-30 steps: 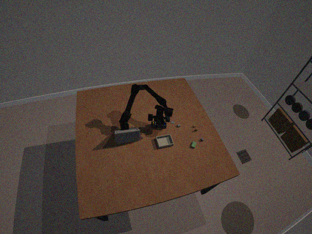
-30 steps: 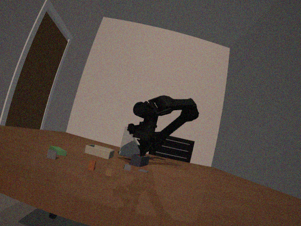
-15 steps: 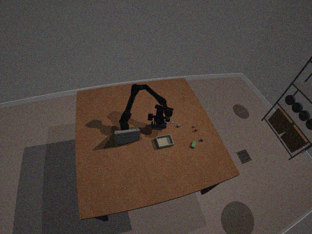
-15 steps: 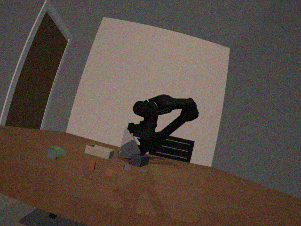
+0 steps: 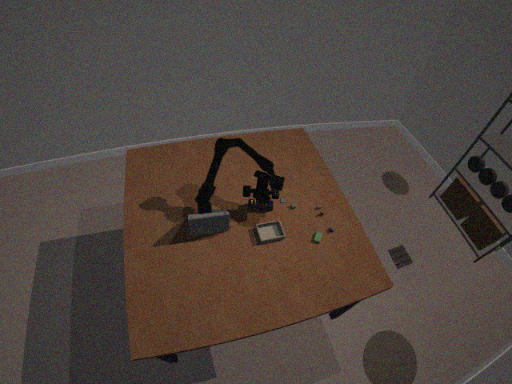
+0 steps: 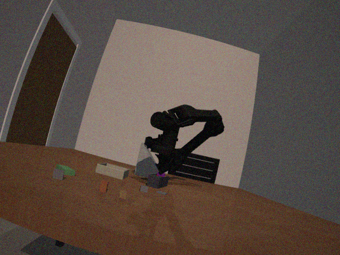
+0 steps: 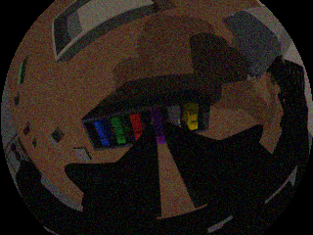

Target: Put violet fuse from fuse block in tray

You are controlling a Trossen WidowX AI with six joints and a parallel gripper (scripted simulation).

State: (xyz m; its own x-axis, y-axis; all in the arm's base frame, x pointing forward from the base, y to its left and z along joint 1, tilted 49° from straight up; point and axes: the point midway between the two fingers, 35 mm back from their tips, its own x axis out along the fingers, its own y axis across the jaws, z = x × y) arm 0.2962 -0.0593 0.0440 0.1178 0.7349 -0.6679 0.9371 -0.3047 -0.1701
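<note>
The fuse block [image 5: 262, 209] [image 6: 157, 181] [image 7: 91, 133] stands on the table. My gripper [image 6: 162, 172] [image 7: 157, 127] is shut on the violet fuse [image 6: 161, 174] [image 7: 156, 118], directly above the block. In the exterior view violet shows between the fingertips and the block's top; whether its lower end is clear of the slot cannot be told. Blue [image 7: 102, 132], green [image 7: 117, 129] and red [image 7: 135, 126] fuses sit on one side, grey [image 7: 173, 114] and yellow [image 7: 191, 117] on the other. The tray [image 5: 271, 240] [image 6: 111, 171] [image 7: 98, 34] stands near the block.
A large grey box [image 5: 209, 223] [image 6: 146, 168] [image 7: 254, 41] stands near the arm's base. A green block [image 5: 317, 237] [image 6: 66, 170] lies beyond the tray. Small pieces lie about, including an orange one [image 6: 103, 186], a tan one [image 6: 122, 194] and a flat grey plate [image 5: 282, 201] [image 6: 162, 193].
</note>
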